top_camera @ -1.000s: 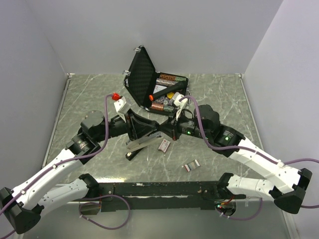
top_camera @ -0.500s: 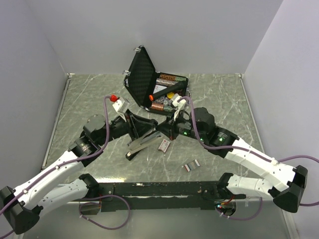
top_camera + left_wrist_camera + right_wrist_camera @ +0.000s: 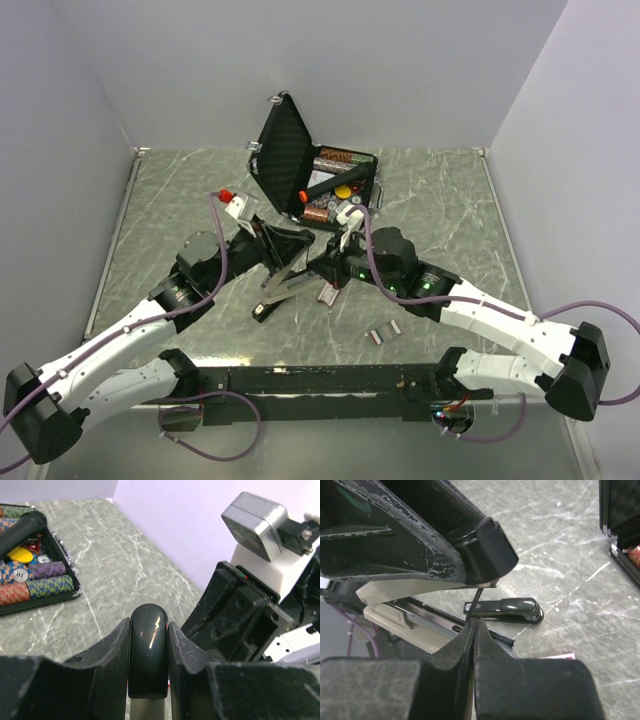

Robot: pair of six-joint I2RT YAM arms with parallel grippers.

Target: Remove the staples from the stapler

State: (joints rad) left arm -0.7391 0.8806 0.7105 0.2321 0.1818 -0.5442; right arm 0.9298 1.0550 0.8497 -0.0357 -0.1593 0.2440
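The stapler (image 3: 281,291) is held hinged open above mid-table. My left gripper (image 3: 287,250) is shut on its glossy black top cover (image 3: 148,650), one finger on each side, and holds the cover raised. Under the cover the metal magazine rail (image 3: 427,622) shows. My right gripper (image 3: 474,625) is shut, its tips resting against the rail, right where a thin black rod (image 3: 476,601) comes down from the cover. I cannot tell whether the rod is pinched. In the top view the right gripper (image 3: 325,268) meets the stapler from the right. Two short staple strips (image 3: 383,335) lie on the table.
An open black case (image 3: 300,160) with poker chips stands behind the grippers. A small pink-and-white box (image 3: 328,292) lies beside the stapler. A second, small black stapler lies flat on the marbled table beyond the right fingertips. White walls enclose the table.
My right arm has moved down, bringing its shut gripper in against the stapler. The left gripper has tipped the stapler's cover steeper and shifted slightly toward the case. Neither gripper's opening changed.
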